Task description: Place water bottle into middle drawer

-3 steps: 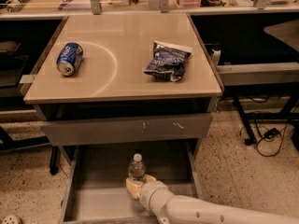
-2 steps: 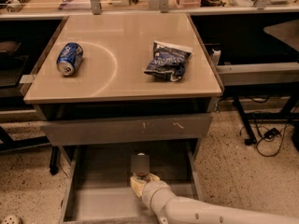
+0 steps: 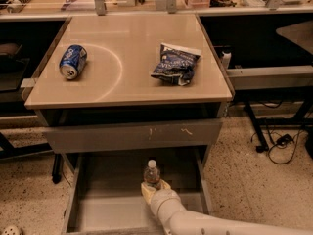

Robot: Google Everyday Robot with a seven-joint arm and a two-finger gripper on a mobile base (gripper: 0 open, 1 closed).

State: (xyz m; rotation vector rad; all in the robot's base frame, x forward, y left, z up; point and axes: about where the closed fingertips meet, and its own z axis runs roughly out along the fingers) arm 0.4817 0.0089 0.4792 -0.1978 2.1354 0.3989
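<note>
Quick look at our robot's body, the bit we can see anyway. The arm is one chunky, smooth tube in off-white, picking up a warm creamy tint from the room light. It comes in from the near right edge of the scene. Toward the wrist the shell turns into a couple of rounded, ring-like bulges with thin darker seams between them, kind of like stacked collars. The end effector is a shade more yellow than the arm, short and blunt. It sits near and centre, low down inside the middle drawer.
</note>
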